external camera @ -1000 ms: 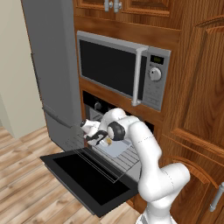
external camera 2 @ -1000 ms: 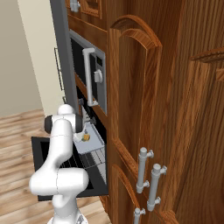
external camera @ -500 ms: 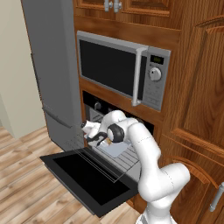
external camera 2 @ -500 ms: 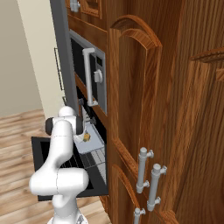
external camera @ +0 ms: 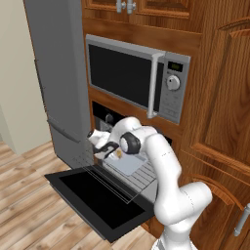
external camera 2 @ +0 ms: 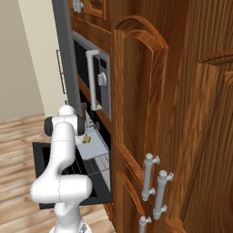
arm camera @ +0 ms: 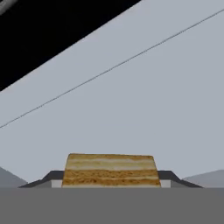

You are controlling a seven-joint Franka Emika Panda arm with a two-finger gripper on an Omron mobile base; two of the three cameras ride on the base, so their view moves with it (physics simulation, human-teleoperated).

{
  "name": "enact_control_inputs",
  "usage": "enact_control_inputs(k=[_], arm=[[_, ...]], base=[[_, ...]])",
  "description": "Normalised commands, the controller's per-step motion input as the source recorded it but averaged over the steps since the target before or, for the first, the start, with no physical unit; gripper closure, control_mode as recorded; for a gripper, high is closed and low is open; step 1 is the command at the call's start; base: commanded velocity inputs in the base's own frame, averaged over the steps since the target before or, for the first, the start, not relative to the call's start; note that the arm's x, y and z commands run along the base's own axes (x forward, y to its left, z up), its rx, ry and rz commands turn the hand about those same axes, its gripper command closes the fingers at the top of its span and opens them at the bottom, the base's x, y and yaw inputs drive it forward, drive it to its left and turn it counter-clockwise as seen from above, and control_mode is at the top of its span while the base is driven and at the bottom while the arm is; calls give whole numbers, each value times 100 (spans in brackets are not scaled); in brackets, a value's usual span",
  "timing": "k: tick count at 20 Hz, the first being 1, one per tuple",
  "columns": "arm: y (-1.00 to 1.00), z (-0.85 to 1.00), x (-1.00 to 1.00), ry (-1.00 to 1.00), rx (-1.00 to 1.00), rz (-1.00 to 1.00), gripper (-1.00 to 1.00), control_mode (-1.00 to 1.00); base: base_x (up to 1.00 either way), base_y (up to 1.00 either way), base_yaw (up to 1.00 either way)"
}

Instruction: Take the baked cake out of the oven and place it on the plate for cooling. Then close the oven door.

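The baked cake [arm camera: 109, 170], a tan layered slab, is held just above the pale grey tray [external camera: 131, 166] on the pulled-out wire rack of the oven [external camera: 104, 116]. My gripper [arm camera: 109, 183] reaches down onto it, and both dark fingertips [arm camera: 48, 178] sit tight against its two sides. In the left base view the hand [external camera: 113, 149] covers most of the cake [external camera: 118, 155]. From the right base view the cake [external camera 2: 86, 139] shows just beyond my wrist. The oven door [external camera: 97, 197] hangs fully open, flat below the rack. The plate is out of view.
A silver-framed microwave [external camera: 132, 78] sits directly above the oven. The grey fridge [external camera: 53, 73] stands to the left, and tall wooden cabinet doors [external camera 2: 150, 113] to the right. The open door juts out over the wooden floor [external camera: 24, 195].
The jaws have narrowed from wide open until they sit against the cake's sides. The arm and the cake have moved up a little.
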Motion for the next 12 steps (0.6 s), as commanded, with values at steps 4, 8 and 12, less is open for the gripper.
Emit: enact_control_inputs(k=[4,8,12], arm=[[2,100,-58,0,22,0,100,-100],[21,82,-72,0,19,0,100,-100],[32,62,-88,0,16,0,100,-100]], base=[[0,0,0],[0,0,0],[0,0,0]])
